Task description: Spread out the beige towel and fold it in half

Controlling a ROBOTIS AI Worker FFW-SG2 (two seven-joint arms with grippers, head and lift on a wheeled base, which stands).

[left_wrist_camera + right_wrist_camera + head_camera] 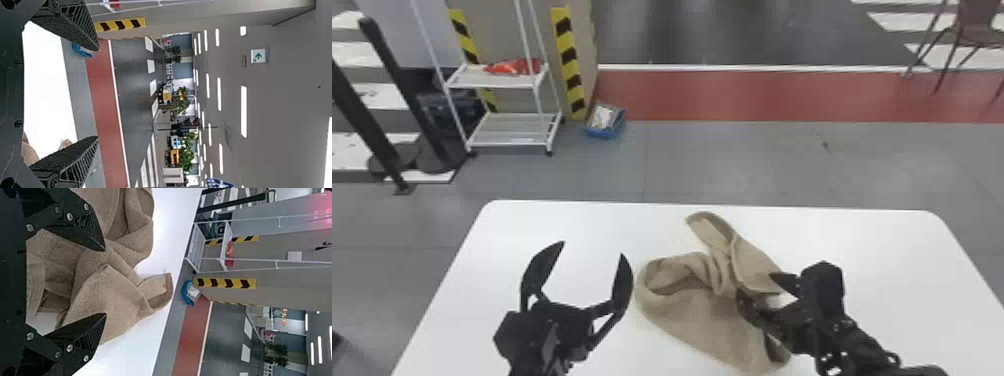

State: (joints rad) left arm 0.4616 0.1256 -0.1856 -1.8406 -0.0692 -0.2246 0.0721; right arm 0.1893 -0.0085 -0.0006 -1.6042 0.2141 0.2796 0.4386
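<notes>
I see the beige towel (702, 315) crumpled on the worktop (557, 215), spreading and folding both left to do. My left end effector (593, 249) gapes wide; my right end effector (755, 283) is partly open at the cloth.

A green arrow (258, 56) on a white sign (254, 51) — pale marks on a blue sign (219, 183)

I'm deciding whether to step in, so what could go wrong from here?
The towel is crumpled, so the right end effector, open around some of it, might pinch several layers at once. The left end effector is open and holds nothing, so a one-sided pull could drag the towel instead of spreading it.
</notes>
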